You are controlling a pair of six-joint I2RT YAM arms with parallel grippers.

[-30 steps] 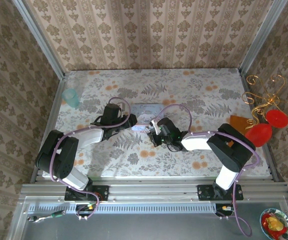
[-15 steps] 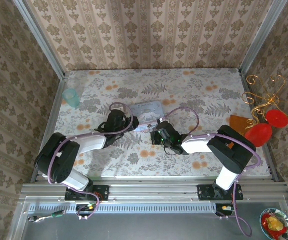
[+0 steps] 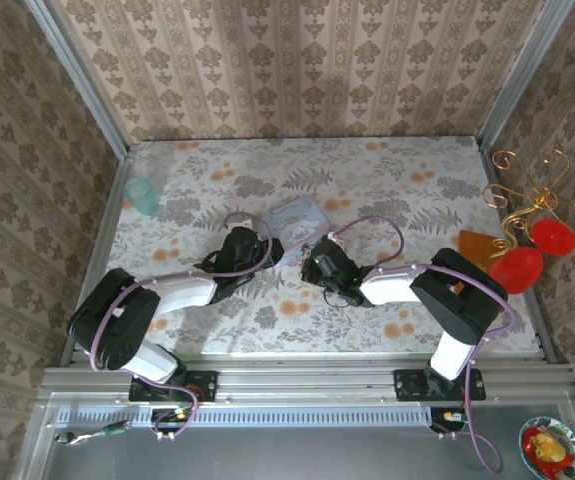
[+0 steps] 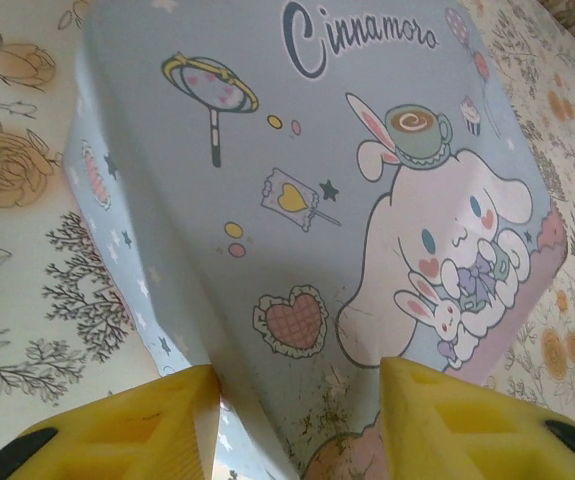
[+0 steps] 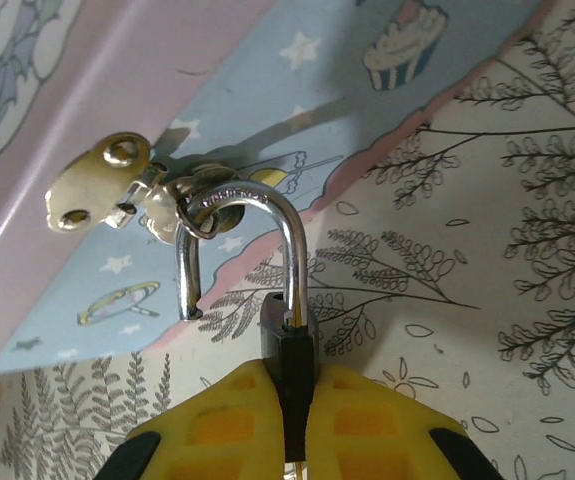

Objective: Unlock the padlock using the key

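The padlock (image 5: 287, 345) sits at the box's front edge, its black body pinched between the yellow fingers of the right gripper (image 5: 287, 390), which is clamped narrow on it. The right wrist view shows the detail. The silvery shackle (image 5: 293, 240) hooks through a ring on the brass hasp (image 5: 97, 185), and its far leg ends free, outside the body. From above, the lock is too small to make out. There the box (image 3: 295, 218) lies mid-table (image 3: 417, 190), with both arms meeting at it. The left wrist view shows the cartoon-printed blue lid and the left gripper (image 4: 297, 400) half-closed, holding the box's near corner. A teal cup (image 3: 143, 195) stands well apart at the left edge.
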